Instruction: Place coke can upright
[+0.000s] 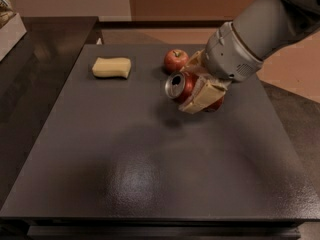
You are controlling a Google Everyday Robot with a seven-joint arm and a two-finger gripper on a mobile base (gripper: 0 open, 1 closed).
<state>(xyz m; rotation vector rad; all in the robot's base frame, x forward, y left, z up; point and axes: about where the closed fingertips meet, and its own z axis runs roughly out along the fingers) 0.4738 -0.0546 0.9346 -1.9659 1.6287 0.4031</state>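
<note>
The coke can [179,86] is red with a silver top that faces the camera and to the left. It is held on its side, tilted, a little above the dark table [150,174]. My gripper [196,86] is shut on the can, its cream fingers [204,97] clamped across the can's body. The grey arm reaches in from the upper right. A shadow lies on the table just below the can.
A red apple [176,60] sits just behind the can, close to the gripper. A yellow sponge [111,67] lies at the back left of the table. A white box [9,24] stands on the dark counter at the far left.
</note>
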